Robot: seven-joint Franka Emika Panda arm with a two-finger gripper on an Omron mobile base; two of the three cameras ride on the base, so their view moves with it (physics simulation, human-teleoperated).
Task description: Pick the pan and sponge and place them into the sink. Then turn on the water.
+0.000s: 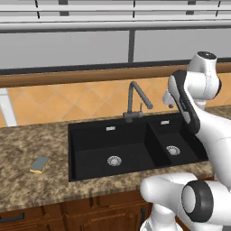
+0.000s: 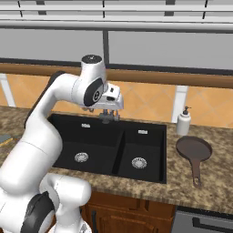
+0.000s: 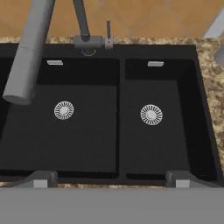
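Note:
The black double-basin sink lies empty, a silver drain in each basin. Left of it on the counter rests the yellow sponge, grey-green face up. On the counter right of the sink sits the dark pan, its thin handle pointing to the front edge. My gripper hangs open above the sink's middle, just in front of the dark grey faucet, with nothing between its fingers. No water runs.
A white soap bottle stands behind the pan by the tiled wall. The speckled stone counter runs along both sides of the sink. My own arm blocks the right part of the left base view.

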